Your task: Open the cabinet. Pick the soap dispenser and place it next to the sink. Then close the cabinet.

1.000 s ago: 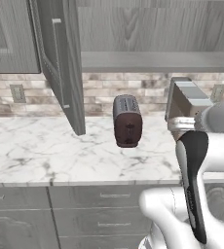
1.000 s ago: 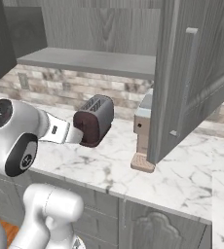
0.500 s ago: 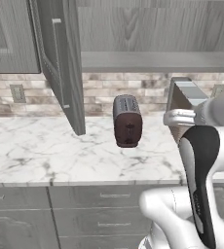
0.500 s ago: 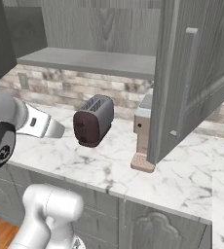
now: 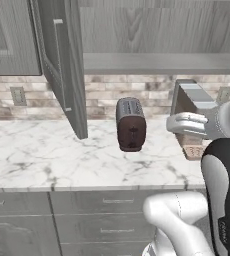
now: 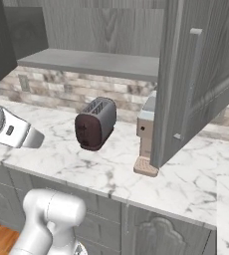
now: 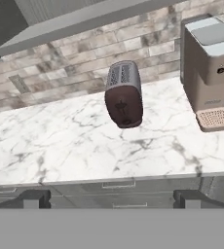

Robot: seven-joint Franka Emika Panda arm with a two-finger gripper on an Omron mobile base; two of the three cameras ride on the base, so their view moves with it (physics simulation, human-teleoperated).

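Marble counter (image 5: 47,165): one toaster (image 5: 131,124).

Matt grey wood-grain cabinet (image 5: 62,70), glossy veined marble counter (image 5: 47,165), rough brick backsplash (image 7: 75,73).

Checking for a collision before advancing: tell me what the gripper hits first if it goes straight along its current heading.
Probably the marble counter, just in front of the toaster; the hand view looks down at that bare stretch. Depth is unclear, so the toaster could come first.

Grey wood-grain cabinet (image 5: 62,60) (maroon toaster (image 5: 131,125)), white-veined counter (image 5: 47,160).
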